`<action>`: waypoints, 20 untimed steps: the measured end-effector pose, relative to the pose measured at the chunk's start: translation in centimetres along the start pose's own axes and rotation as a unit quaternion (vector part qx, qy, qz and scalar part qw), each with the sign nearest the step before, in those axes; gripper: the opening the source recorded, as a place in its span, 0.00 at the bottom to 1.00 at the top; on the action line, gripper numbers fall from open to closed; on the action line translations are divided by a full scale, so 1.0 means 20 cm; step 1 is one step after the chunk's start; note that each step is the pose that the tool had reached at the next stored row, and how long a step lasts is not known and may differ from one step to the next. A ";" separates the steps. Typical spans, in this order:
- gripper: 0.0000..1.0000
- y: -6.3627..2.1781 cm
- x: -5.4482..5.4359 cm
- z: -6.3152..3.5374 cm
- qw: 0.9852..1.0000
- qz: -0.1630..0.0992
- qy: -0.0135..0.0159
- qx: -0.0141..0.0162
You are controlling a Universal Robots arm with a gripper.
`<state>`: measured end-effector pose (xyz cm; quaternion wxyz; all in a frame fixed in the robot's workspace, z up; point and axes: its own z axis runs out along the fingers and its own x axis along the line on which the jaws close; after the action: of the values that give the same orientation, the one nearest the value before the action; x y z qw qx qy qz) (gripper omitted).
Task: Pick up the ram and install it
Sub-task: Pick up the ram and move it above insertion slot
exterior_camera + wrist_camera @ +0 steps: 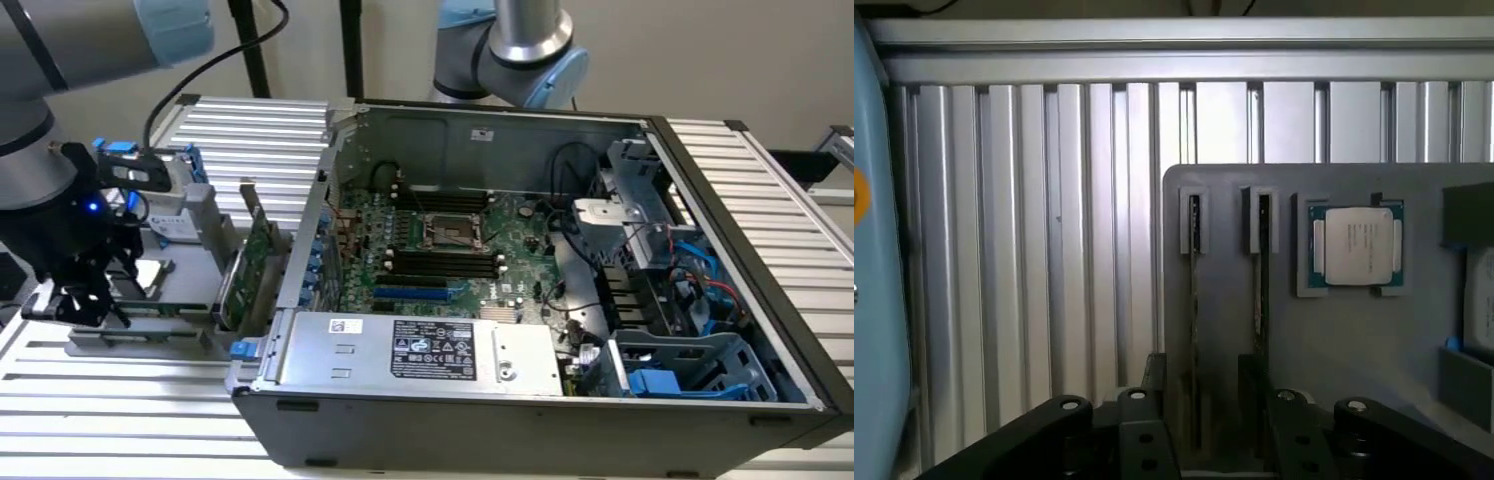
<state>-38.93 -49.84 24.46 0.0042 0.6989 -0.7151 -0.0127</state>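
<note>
legible text: none | power supply label [434, 350]: print too small to read | processor lid [1357, 243]: markings too faint

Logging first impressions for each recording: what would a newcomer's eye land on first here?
The open computer case in the middle of the exterior view, motherboard exposed, stands out first. At that view's left the gripper hangs low over a gray parts tray, where the wrist view shows two ram sticks standing on edge beside a processor chip.
</note>
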 end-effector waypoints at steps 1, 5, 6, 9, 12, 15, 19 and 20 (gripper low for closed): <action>1.00 -0.001 0.00 0.009 1.000 0.000 0.000 0.000; 1.00 -0.002 0.00 0.046 1.000 -0.001 0.000 0.000; 1.00 -0.002 0.00 0.054 1.000 -0.001 0.000 0.000; 1.00 -0.003 0.00 0.082 1.000 -0.001 0.000 0.000; 1.00 -0.004 0.00 0.109 1.000 -0.001 0.000 0.000; 1.00 -0.004 0.00 0.136 1.000 -0.002 0.000 0.000; 1.00 -0.005 0.00 0.173 1.000 -0.003 0.000 0.000; 1.00 -0.003 0.00 0.181 1.000 -0.003 0.000 0.000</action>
<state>-38.95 -49.85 20.83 0.0043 0.7012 -0.7129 -0.0127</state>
